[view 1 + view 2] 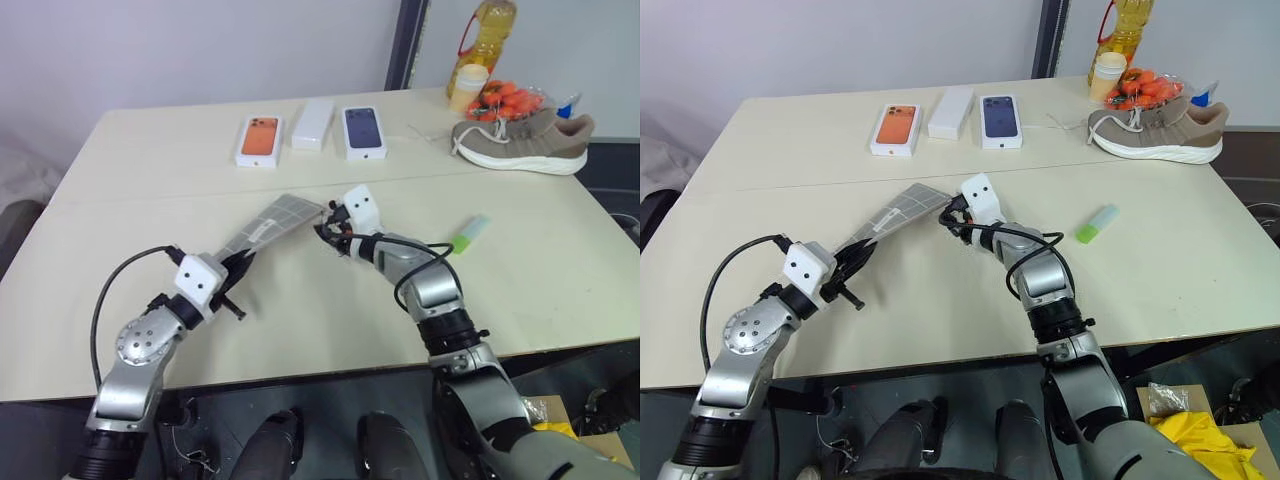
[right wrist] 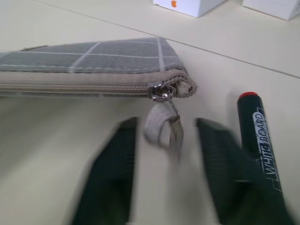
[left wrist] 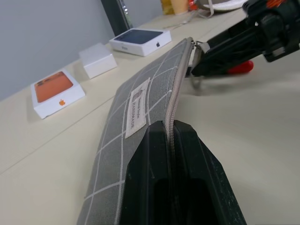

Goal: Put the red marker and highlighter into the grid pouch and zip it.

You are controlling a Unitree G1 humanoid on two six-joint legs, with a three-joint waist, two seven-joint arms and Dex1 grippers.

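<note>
The grid pouch (image 1: 272,224) stands on its long edge, zipper side up, lifted off the table at the near end. My left gripper (image 3: 169,126) is shut on that near end, seen also in the left eye view (image 1: 238,268). At the pouch's far end hangs the zipper pull (image 2: 161,123). My right gripper (image 2: 166,124) is open, one finger on each side of the pull; the slider sits at the pouch's end. The red marker (image 2: 258,136) lies on the table beside the right finger. The highlighter (image 1: 469,235) lies apart, to the right of my right arm.
Three phone boxes stand in a row at the back: orange (image 1: 259,140), white (image 1: 313,123), blue (image 1: 364,132). A beige shoe (image 1: 520,140), an oil bottle (image 1: 484,40) and a bag of orange items (image 1: 505,100) fill the back right corner.
</note>
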